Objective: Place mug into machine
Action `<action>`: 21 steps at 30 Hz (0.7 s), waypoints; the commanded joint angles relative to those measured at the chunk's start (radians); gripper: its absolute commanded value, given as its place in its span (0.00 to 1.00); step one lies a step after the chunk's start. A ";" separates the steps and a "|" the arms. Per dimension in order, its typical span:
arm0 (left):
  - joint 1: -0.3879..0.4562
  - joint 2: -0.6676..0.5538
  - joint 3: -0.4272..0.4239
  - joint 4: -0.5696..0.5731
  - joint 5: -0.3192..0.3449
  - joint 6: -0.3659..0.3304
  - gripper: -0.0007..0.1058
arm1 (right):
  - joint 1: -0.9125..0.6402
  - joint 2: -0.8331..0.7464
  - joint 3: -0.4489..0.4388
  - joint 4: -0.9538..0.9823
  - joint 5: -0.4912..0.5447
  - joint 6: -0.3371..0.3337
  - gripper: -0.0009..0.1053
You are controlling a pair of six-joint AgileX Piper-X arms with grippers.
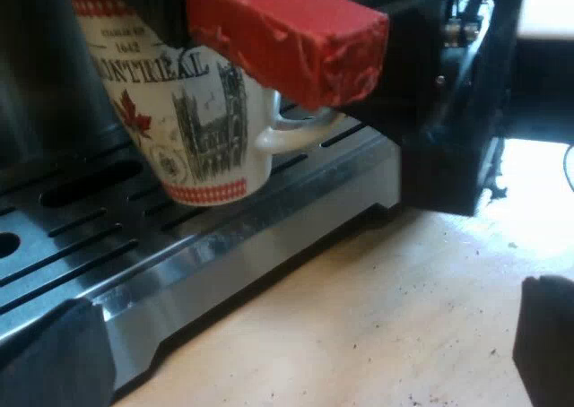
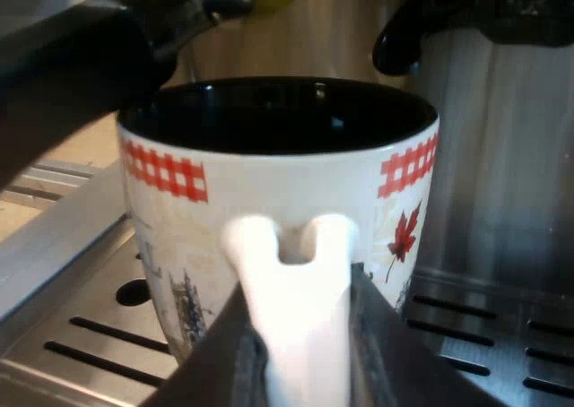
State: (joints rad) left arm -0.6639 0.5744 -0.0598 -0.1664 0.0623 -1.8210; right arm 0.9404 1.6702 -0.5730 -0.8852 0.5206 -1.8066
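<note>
The white mug [image 1: 193, 111] with red checks, a maple leaf and "Montréal" print hangs tilted just above the espresso machine's slotted metal drip tray [image 1: 81, 237]. My right gripper [image 1: 359, 116] reaches in at its white handle. In the right wrist view the mug [image 2: 278, 201] is close up, dark inside, and my right gripper [image 2: 296, 353] is shut on the mug's handle. The holder's red end [image 1: 287, 35] sticks out over the mug, and its dark handle [image 2: 72, 66] runs above the rim. My left gripper [image 1: 300, 349] is open over the wooden table, holding nothing.
The drip tray [image 2: 502, 335] spreads under and around the mug, with the machine's steel front behind it. A black machine part [image 2: 421, 21] hangs near the mug's rim. The wooden table [image 1: 377, 317] lies before the tray's edge.
</note>
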 commanded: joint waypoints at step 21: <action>-0.001 -0.001 -0.001 -0.019 0.023 -0.014 0.87 | -0.018 -0.011 -0.112 0.250 -0.050 0.050 0.01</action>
State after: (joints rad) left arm -0.6639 0.5744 -0.0598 -0.1664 0.0803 -1.8210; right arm 0.9285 1.6711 -0.6698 -0.6359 0.4878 -1.7522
